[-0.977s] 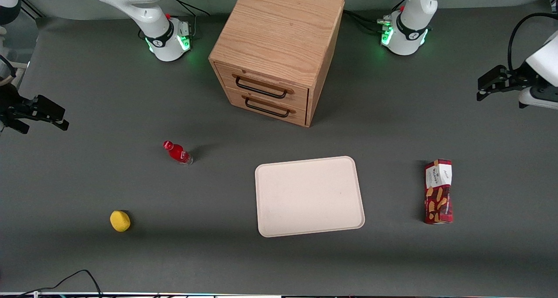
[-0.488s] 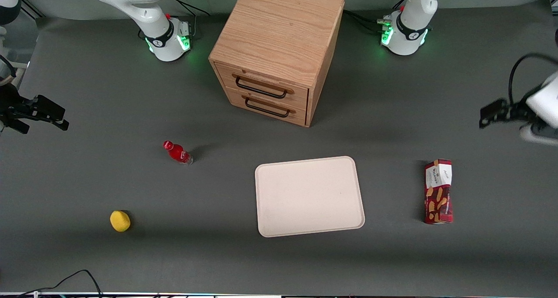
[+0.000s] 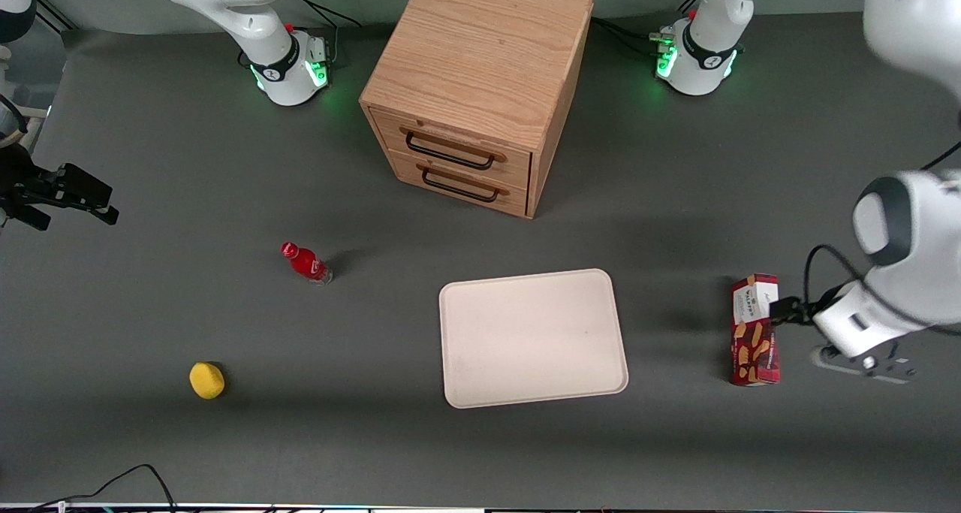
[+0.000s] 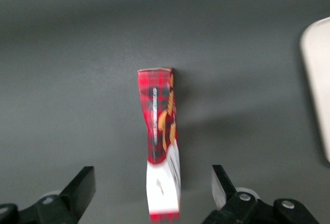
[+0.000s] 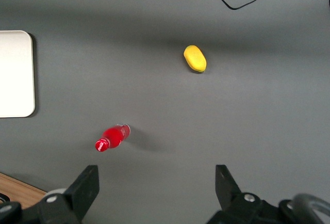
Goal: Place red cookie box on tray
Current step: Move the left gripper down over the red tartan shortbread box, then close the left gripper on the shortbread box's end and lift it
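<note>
A yellow lemon-shaped object is lying on the dark counter toward the parked arm's end, nearer the front camera than the small red bottle, which is standing upright. A wooden drawer cabinet with two black handles is standing mid-counter, farther from the camera than everything else. In front of its drawers, the tray is sitting flat and bare.

Toward the working arm's end, well apart from the tray, the red cookie box is lying on the counter, its white end panel pointing away from the front camera. The left arm's end effector is hanging just beside the box's white end, on the side away from the tray; whether it is touching the carton cannot be told from the front.

In the left wrist view, the end effector is standing released, its two fingers spread wide with the box lying between them, touching neither. A corner of the tray is showing there too.
</note>
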